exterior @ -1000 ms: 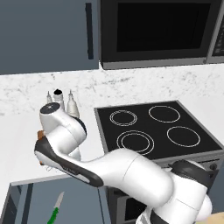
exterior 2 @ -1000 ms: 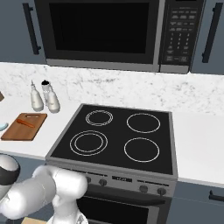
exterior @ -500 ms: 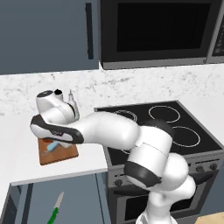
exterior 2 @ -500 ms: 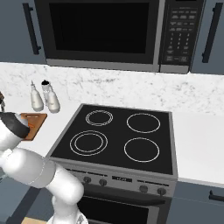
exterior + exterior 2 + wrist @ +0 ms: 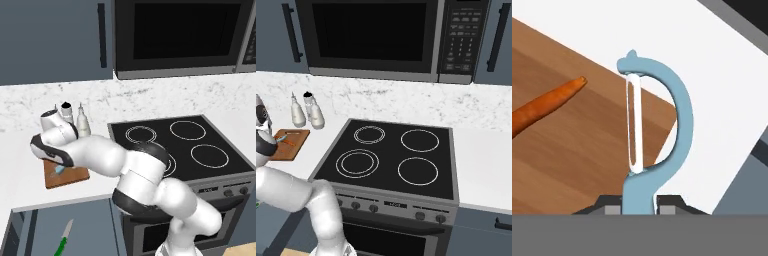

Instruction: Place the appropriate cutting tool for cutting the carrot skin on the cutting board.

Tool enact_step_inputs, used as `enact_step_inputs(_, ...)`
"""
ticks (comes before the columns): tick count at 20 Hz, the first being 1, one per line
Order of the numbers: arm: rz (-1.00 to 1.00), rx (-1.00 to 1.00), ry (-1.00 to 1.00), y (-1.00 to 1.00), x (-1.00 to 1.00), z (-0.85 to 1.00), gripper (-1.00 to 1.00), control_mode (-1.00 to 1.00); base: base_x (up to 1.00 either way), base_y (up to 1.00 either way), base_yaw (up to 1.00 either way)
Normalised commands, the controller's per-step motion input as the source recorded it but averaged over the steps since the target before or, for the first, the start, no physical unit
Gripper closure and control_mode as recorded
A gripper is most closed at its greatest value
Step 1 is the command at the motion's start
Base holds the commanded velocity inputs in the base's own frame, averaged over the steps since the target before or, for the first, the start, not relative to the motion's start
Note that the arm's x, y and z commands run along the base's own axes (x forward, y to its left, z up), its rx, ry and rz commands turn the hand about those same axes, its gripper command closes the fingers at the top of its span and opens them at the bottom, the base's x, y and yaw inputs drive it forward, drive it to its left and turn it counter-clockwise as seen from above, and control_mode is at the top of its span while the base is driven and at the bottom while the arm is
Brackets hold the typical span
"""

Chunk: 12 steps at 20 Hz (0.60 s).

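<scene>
Microwave (image 5: 373, 37): dark, built in above the stove, cabinets either side.

Stove (image 5: 390, 157): black glass top, four ringed burners, knobs along the front edge.

Counter (image 5: 20, 167): white, running left of the stove under a marbled backsplash.

Arm: white, reaching far left across the counter, wrist bent down over the board.

Cutting board (image 5: 67, 176): brown wood, flat on the counter just beside the stove's left edge; the hand view shows its far corner with white counter beyond (image 5: 587, 145).

Three bottles (image 5: 306, 112): pale, one dark-capped, upright near the backsplash behind the board.

Knife (image 5: 63, 240): green handle, pale blade, lying low in the open drawer in front of the counter, well apart from the board. Not the tool wanted.

Carrot (image 5: 542, 107): thin, orange, lying on the board, tip pointing toward the peeler's head, not touching it.

Pincer (image 5: 639, 200): narrow, clamped on the peeler's slim handle.

Peeler (image 5: 647, 130): light blue, curved head. Its long axis runs straight out from the pincer, head away, blade strip parallel to that axis. It hangs over the board near the corner, beside the carrot's tip; whether it touches the wood I cannot tell.

Judgement: the tool sits over the board already, so the coming move is a short drop and release, kept inboard of the edge.
</scene>
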Motion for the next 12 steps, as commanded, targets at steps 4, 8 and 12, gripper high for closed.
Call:
enact_step_inputs(4,-0.04,0.0,0.04,0.0,0.52,-0.4,1.0,-1.0,0.0,0.0,0.0)
enact_step_inputs(8,-0.02,0.0,0.01,0.0,0.22,-0.46,1.0,-1.0,0.0,0.0,0.0)
enact_step_inputs(12,0.0,0.0,-0.01,0.0,-0.01,-0.45,-1.0,-1.0,0.0,0.0,0.0)
